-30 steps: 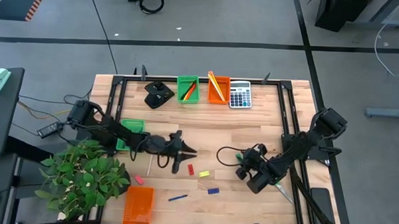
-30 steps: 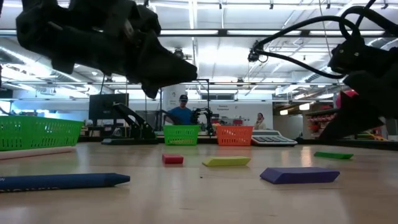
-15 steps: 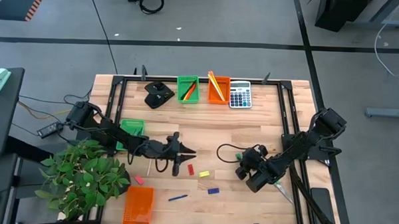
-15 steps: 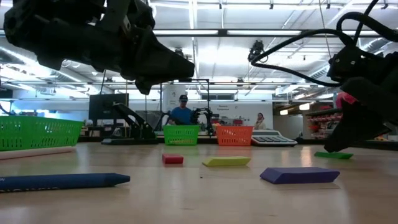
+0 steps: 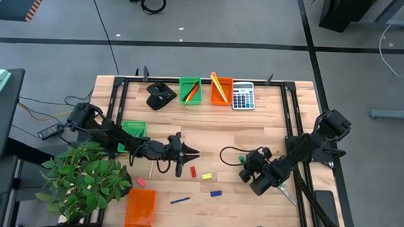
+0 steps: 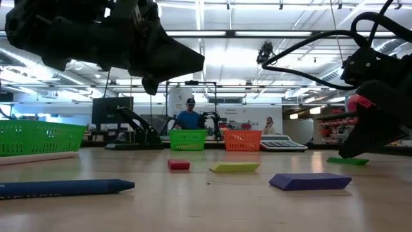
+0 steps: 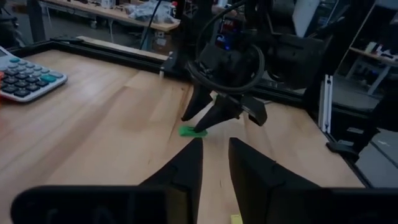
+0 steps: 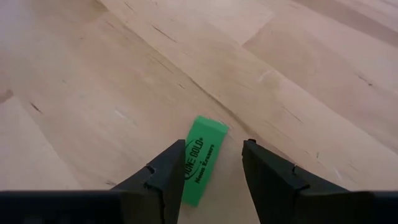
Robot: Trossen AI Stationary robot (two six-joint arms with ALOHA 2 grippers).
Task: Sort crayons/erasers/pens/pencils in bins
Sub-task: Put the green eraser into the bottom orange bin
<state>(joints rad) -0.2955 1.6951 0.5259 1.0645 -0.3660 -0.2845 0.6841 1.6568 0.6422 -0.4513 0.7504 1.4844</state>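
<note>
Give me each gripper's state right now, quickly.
Left gripper: fingers slightly apart, holding nothing, raised above the table.
Right gripper: fingers open, straddling the green eraser, not closed on it.

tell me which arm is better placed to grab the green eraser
The right. Its gripper hovers right over the green eraser, open fingers on either side of it. The left gripper hangs farther off, above the middle of the table.

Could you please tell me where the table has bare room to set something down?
Free: the wide stretch between the calculator and the right pincer, and the front right corner. Crowded: the front middle, around the red eraser, yellow eraser, blue eraser and left pincer.
</note>
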